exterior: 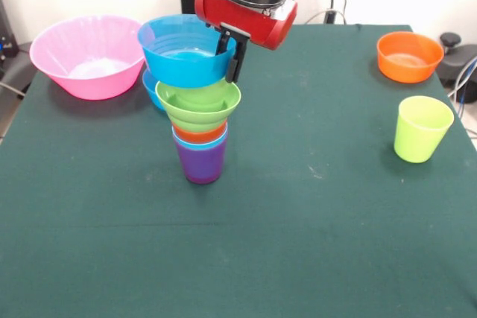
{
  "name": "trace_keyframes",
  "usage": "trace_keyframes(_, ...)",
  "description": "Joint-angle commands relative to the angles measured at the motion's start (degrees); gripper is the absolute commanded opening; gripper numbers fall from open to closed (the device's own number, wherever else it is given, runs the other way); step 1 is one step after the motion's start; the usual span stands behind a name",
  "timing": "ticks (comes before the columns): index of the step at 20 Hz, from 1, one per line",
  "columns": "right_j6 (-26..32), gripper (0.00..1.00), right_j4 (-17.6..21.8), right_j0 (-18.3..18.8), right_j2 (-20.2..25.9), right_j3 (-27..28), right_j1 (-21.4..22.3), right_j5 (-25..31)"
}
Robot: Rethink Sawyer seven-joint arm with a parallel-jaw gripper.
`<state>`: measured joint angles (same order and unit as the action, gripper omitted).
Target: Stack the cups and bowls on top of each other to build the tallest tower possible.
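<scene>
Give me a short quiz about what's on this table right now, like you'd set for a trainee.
1. True or false: the purple cup stands at the bottom of the tower.
2. Which bowl is the end effector gripping by its rim? A) the pink bowl B) the blue bowl C) the orange bowl
3. Fill in: the cup standing alone, in front of the orange bowl, is coloured ______.

Key
1. True.
2. B: one finger sits inside the rim, and the bowl is tilted over the green bowl.
3. Yellow-green: the yellow-green cup.
</scene>
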<state>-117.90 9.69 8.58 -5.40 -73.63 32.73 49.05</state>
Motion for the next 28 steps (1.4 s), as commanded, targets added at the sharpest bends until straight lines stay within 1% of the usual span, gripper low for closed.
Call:
trace_keyframes(1, 3.65, 0.00, 1.78, -0.31, 7.09, -5.14, -2.96, -3.17)
trace_keyframes(5, 3.80, 0.00, 1.71, -0.68, 6.90, -3.52, -3.17, -0.98)
trace_keyframes(13, 3.26, 0.00, 1.64, -1.22, 6.66, -2.41, -3.50, 0.13)
trace_keyframes(17, 2.71, 0.00, 1.68, -1.60, 6.48, -3.84, -2.92, -0.89)
trace_keyframes(18, 2.57, 0.00, 1.69, -1.70, 6.37, -4.92, -2.29, -1.39)
trace_keyframes(20, 2.33, 0.00, 1.66, -1.95, 6.20, -5.26, -1.96, -1.17)
trace_keyframes(24, 2.09, 0.00, 1.56, -2.23, 6.04, -3.99, -2.56, 0.10)
trace_keyframes(28, 2.28, 0.00, 1.72, -1.88, 6.09, -3.38, -3.32, -0.73)
